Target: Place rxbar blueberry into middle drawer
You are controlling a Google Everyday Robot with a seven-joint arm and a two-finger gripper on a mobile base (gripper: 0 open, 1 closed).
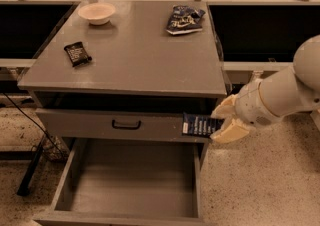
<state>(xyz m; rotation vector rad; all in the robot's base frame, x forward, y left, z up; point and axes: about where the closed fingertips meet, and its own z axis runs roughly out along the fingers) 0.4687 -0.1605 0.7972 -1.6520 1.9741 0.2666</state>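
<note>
Grey cabinet [131,60] stands with middle drawer [130,182] open; arm [280,97] reaches from right, gripper [219,124] pinching rxbar blueberry [199,125].

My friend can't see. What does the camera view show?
The gripper holds the rxbar blueberry by the cabinet, above the right side of the open, bare middle drawer. On the cabinet sit a bowl, a black bar and a blue snack bag.
</note>
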